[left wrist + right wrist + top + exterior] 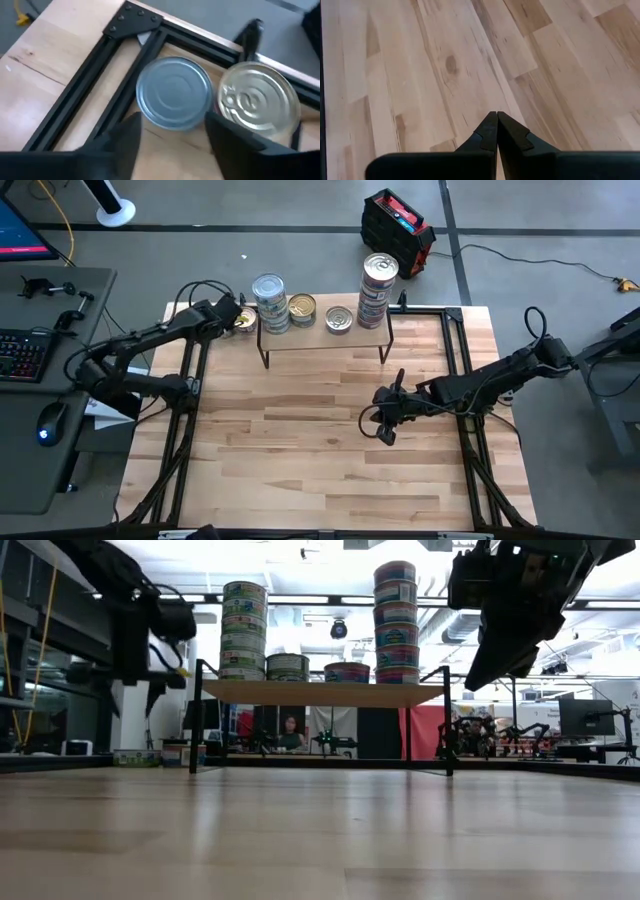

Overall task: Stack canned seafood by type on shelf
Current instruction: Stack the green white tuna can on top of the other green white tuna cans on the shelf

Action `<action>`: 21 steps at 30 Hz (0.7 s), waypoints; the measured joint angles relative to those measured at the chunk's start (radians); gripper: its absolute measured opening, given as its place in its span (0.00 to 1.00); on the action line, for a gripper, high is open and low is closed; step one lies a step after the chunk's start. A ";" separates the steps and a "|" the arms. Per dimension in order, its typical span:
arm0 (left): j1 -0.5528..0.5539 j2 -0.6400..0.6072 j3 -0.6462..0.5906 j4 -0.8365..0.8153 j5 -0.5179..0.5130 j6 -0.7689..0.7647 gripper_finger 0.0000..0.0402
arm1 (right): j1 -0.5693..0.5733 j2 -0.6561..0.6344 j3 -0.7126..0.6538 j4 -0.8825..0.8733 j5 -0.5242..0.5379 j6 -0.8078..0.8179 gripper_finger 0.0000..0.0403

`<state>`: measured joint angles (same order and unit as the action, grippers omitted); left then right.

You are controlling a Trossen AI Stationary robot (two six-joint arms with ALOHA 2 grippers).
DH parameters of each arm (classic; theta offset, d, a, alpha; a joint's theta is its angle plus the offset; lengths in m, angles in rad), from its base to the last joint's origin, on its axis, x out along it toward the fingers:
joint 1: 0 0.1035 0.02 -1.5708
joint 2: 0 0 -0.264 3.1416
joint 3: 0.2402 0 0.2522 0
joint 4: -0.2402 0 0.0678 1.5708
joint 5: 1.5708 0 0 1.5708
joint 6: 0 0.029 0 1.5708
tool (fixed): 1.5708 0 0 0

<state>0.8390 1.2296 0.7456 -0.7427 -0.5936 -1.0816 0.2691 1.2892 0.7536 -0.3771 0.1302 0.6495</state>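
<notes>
The shelf (322, 337) stands at the table's far edge on thin black legs. On it are a stack of tins at its left end (270, 302), two single tins (302, 310) (339, 319) and a taller stack at its right end (378, 288). Left of the shelf, in the table's far left corner, a grey-lidded tin (173, 92) and a gold-lidded tin (260, 100) stand on the table side by side. My left gripper (172, 122) hovers open over the grey-lidded tin, one finger on each side, touching nothing. My right gripper (385, 420) hangs shut above the table's middle, with nothing in it.
Black frame rails run along the table's edges, with a corner bracket (135, 22) just beyond the two tins. A side desk with a keyboard (20, 350) and a mouse (50, 420) stands left of the table. Bare wood (320, 470) lies in front of the shelf.
</notes>
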 joint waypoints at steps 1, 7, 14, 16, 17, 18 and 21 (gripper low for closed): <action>0.001 0.019 0.000 0.009 -0.010 -0.016 0.47 | 0.000 0.000 0.000 0.000 0.000 0.000 0.00; -0.002 0.136 0.000 0.047 -0.047 -0.036 0.05 | -0.001 0.000 0.000 0.000 0.019 0.047 0.00; 0.001 0.227 -0.001 0.123 -0.101 -0.026 0.01 | -0.001 0.000 0.000 0.000 0.019 0.115 0.00; 0.009 0.257 -0.001 0.141 -0.090 -0.026 0.01 | -0.001 0.000 0.000 0.000 0.020 0.138 0.00; 0.014 0.270 -0.001 0.146 -0.077 -0.035 0.01 | -0.001 0.000 0.000 0.000 0.020 0.150 0.00; 0.018 0.281 -0.001 0.151 -0.066 -0.040 0.01 | -0.001 0.000 0.000 0.001 0.020 0.163 0.00; 0.027 0.302 -0.001 0.166 -0.048 -0.036 0.00 | -0.001 0.000 0.000 0.001 0.021 0.199 0.00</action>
<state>0.8660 1.5319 0.7448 -0.5771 -0.6415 -1.1180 0.2680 1.2892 0.7536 -0.3763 0.1516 0.8486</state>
